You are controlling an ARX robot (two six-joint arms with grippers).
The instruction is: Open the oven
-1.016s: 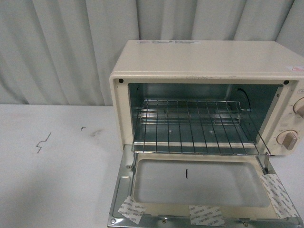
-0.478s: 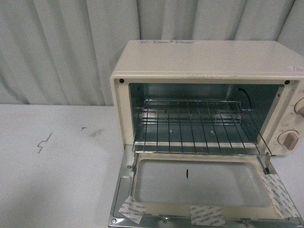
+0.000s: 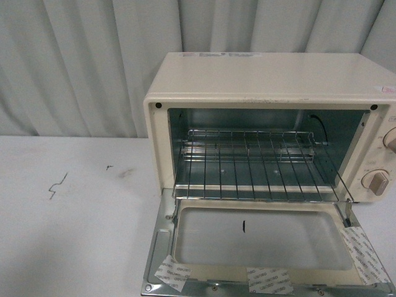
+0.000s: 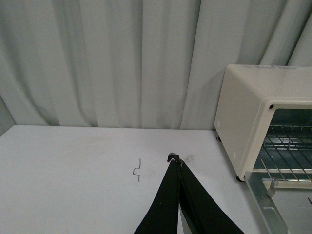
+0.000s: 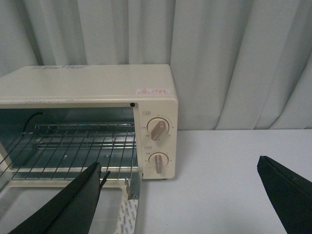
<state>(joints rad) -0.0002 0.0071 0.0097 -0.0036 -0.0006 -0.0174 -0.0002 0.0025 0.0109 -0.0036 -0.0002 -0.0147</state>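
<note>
The cream-white oven (image 3: pixel 266 80) stands on the white table with its door (image 3: pixel 260 241) dropped flat toward me. The wire rack (image 3: pixel 253 164) shows inside, and two beige knobs (image 3: pixel 377 182) sit at its right. No gripper shows in the front view. In the left wrist view my left gripper (image 4: pixel 174 158) is shut and empty over the table, left of the oven (image 4: pixel 253 117). In the right wrist view my right gripper (image 5: pixel 180 173) is open wide and empty, in front of the oven (image 5: pixel 87 90) at its knob (image 5: pixel 157 130) side. The bar handle is out of view.
A pale curtain (image 3: pixel 86 62) hangs behind the table. A small dark scratch mark (image 3: pixel 57 185) lies on the table (image 3: pixel 74 235) left of the oven. Tape strips (image 3: pixel 269 279) are stuck on the door's inner face.
</note>
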